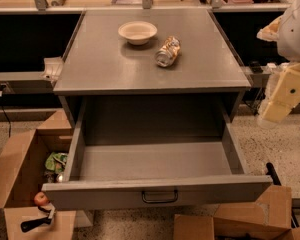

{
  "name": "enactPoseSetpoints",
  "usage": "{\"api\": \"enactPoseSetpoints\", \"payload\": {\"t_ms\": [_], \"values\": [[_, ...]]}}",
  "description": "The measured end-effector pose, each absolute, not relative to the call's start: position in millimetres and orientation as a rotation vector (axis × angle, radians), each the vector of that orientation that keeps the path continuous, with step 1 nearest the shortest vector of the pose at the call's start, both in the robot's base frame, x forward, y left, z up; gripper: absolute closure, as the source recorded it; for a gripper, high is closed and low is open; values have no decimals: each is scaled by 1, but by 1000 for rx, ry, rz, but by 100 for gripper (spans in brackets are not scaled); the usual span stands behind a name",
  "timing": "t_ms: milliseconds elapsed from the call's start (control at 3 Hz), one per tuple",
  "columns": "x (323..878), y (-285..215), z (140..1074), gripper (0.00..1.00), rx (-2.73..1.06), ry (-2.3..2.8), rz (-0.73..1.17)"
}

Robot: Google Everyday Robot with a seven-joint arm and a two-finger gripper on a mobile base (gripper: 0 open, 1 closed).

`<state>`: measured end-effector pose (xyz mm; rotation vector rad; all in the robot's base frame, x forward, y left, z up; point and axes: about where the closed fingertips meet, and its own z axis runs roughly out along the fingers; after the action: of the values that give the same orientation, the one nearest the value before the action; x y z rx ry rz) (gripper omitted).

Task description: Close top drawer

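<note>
The top drawer [155,160] of the grey metal cabinet is pulled far out toward me and is empty inside. Its front panel [90,197] runs along the lower part of the view, with a small dark wire handle [160,197] at its centre. My gripper [276,110] hangs on the cream-coloured arm at the right edge. It is beside the cabinet's right side, above and behind the drawer's right front corner, and touches nothing.
A white bowl [137,32] and a crushed can [168,51] sit on the cabinet top [105,69]. An open cardboard box [17,169] with an apple [40,198] stands left of the drawer. Another open cardboard [240,223] box stands at the bottom right. A counter runs behind.
</note>
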<state>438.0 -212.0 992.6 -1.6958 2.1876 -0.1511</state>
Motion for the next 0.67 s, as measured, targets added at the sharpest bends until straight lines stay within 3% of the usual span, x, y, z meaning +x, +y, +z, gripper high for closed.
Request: {"api": "enactPoseSetpoints", "payload": {"t_ms": [333, 667], "values": [[438, -212, 993, 0, -1696, 2186, -152], [428, -206, 967, 16, -1734, 2182, -104]]}}
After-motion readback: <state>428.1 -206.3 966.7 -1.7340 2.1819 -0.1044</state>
